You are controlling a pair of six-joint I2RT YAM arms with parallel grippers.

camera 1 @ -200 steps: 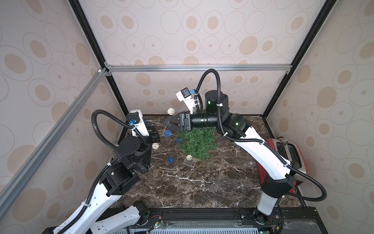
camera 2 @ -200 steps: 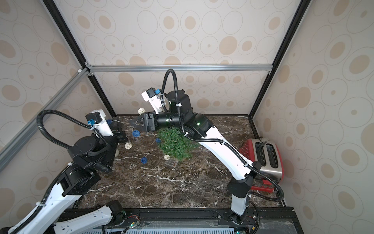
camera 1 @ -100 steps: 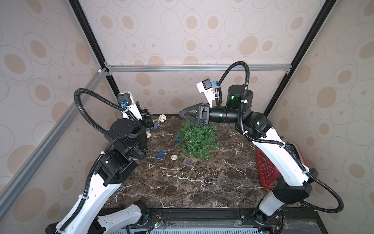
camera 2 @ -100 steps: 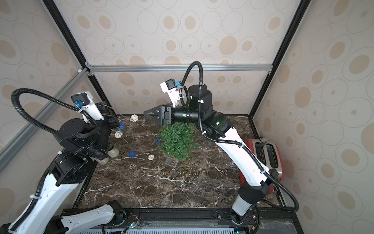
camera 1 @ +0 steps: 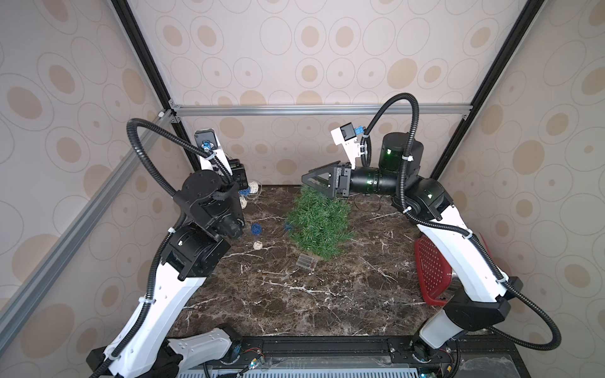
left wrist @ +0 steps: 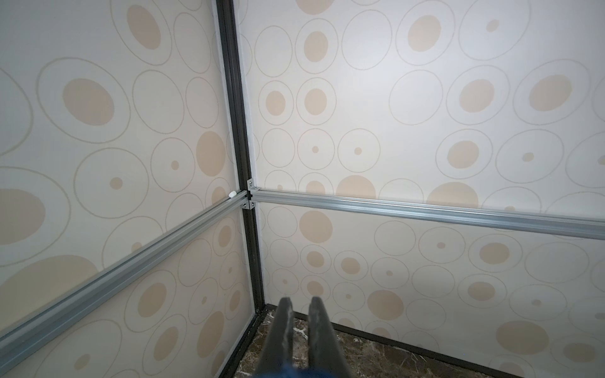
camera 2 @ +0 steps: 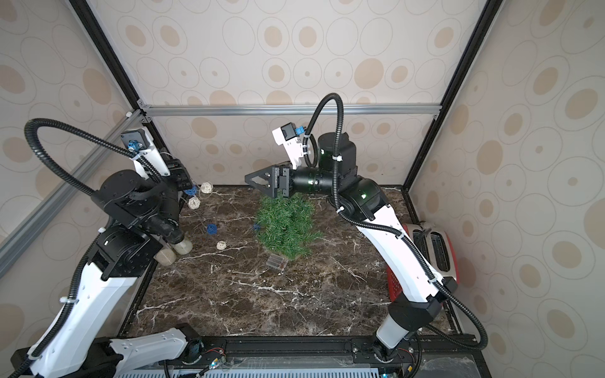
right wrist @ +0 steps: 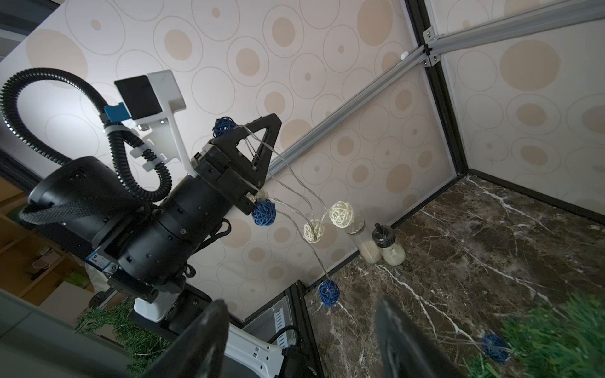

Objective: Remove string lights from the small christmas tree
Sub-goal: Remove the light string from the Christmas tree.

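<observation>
Right wrist view: string lights (right wrist: 342, 213) in tight pinch of left gripper (right wrist: 262, 126).

I see a red toaster (camera 2: 433, 250) at the dark marble surface's (camera 2: 262, 294) right edge, a red perforated basket (camera 1: 429, 271) just beside it, and two glass jars (right wrist: 389, 250) against the left wall.

No text, brand, number or sign can be read in any view; only a small blue-and-white sticker (right wrist: 100, 261) is seen on the left arm (right wrist: 157, 242), and its print is too small to be made out.
</observation>
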